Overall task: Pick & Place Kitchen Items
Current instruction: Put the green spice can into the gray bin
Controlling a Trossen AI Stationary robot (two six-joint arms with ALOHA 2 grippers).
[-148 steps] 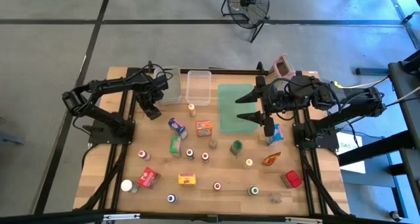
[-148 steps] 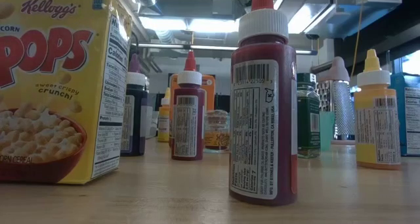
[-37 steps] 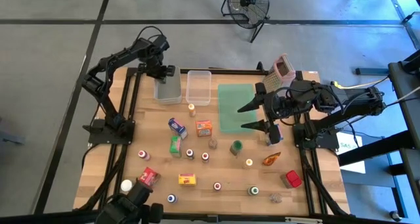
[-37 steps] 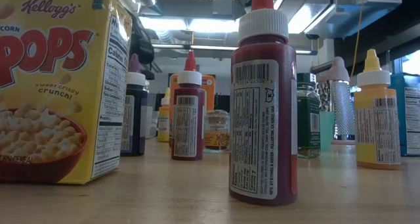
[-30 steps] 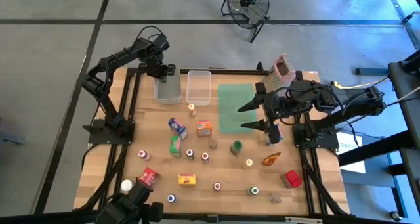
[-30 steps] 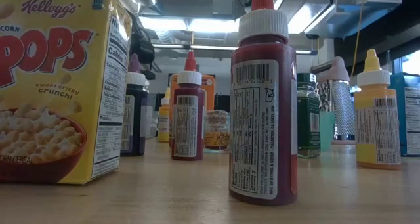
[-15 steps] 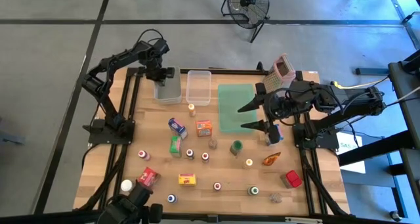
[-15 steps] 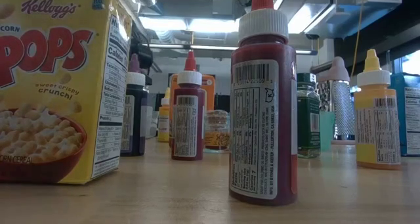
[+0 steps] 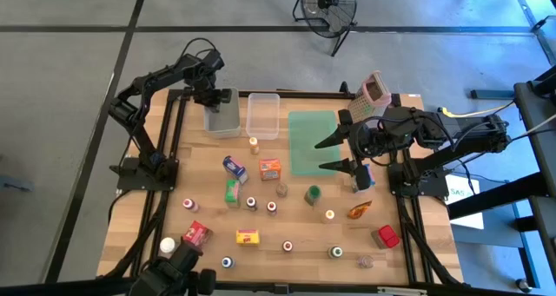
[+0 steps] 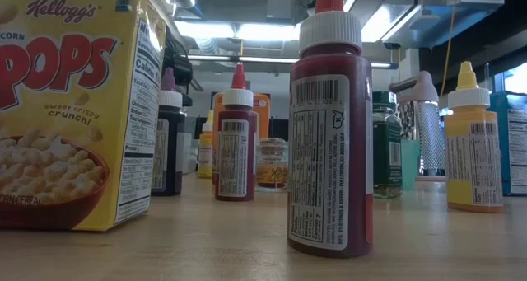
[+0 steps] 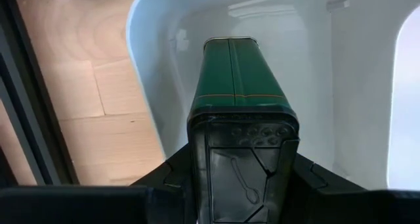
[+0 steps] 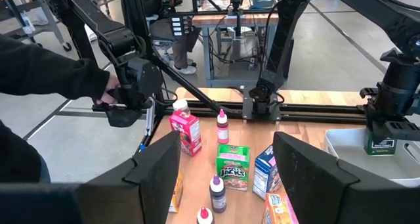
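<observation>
My left gripper [image 9: 214,99] hangs over the left clear bin [image 9: 228,122] at the table's far left, shut on a dark green tin [image 11: 237,79] with a black lid. The right wrist view shows that tin [image 12: 380,145] from the side, low in the bin [image 12: 348,145]. My right gripper [image 9: 333,154] stands open and raised above the flat green tray [image 9: 304,131], holding nothing. Other kitchen items stand on the wood: a blue carton [image 9: 234,167], an orange carton [image 9: 270,168], a green carton [image 9: 232,192] and several small capped jars. My left gripper pinches the green tin between its two fingers [image 11: 172,177] by the two sides of its black-lidded top end [image 11: 197,135]. The fingers come from above, pointing down. The tin hangs upright below them with its lower end inside the bin; whether it touches the bin's floor I cannot tell.
A second clear bin [image 9: 263,114] stands right of the first, and a box grater [image 9: 372,89] at the far right. A yellow cereal box [image 10: 74,108] and a dark red bottle [image 10: 329,124] fill the low view. A person's dark sleeve [image 12: 46,73] shows beyond the table.
</observation>
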